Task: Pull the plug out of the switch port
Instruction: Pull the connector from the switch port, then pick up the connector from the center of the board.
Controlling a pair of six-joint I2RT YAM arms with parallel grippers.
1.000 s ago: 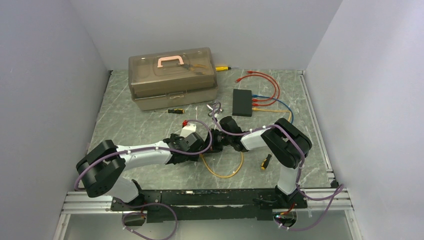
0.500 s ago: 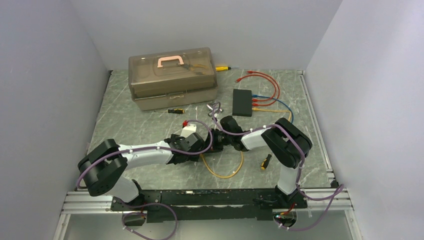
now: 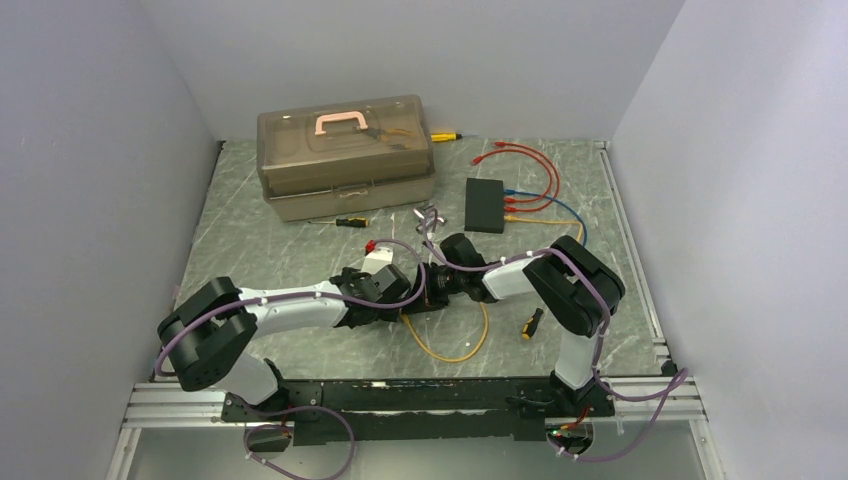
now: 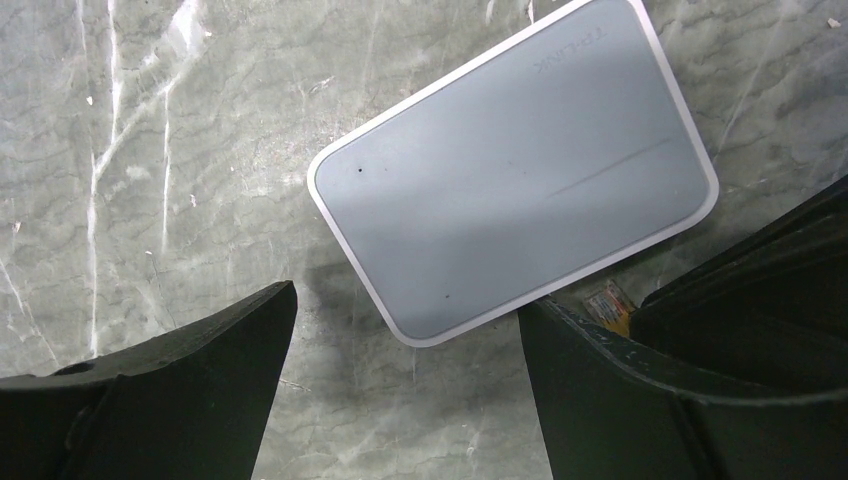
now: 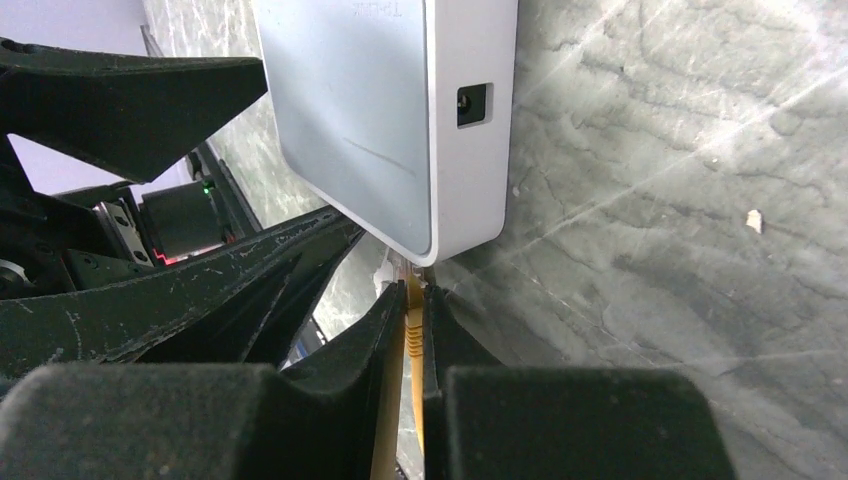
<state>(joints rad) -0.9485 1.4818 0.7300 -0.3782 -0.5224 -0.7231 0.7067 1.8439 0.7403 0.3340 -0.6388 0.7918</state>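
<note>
Silver-grey and flat, the switch (image 4: 515, 170) lies on the marbled table (image 4: 150, 150) and fills the upper right of the left wrist view. In the top view it sits just left of centre, between the two wrists. It bears TP-LINK lettering and a plug sits just off its edge, so I take it as the one in hand. The black box (image 3: 485, 203) at upper right, with its red, blue and yellow leads, I leave aside.

The left gripper (image 4: 407, 300) has its jaws apart, straddling the switch's lower corner. I cannot tell whether a finger touches its edge. The right gripper (image 5: 412, 300) is clamped on the yellow plug (image 5: 412, 335) at the bottom centre of its own view, just clear of the switch.

The switch looks light and smooth-shelled, so it will likely slide with any tug unless the left jaws close across its sides to brace it. The plug is small and stiff, best held on its hard body. The yellow cable (image 3: 450, 345) is limp and would only stretch. A straight pull along the port seemed safest, since a sideways pull might strain the clip.
</note>
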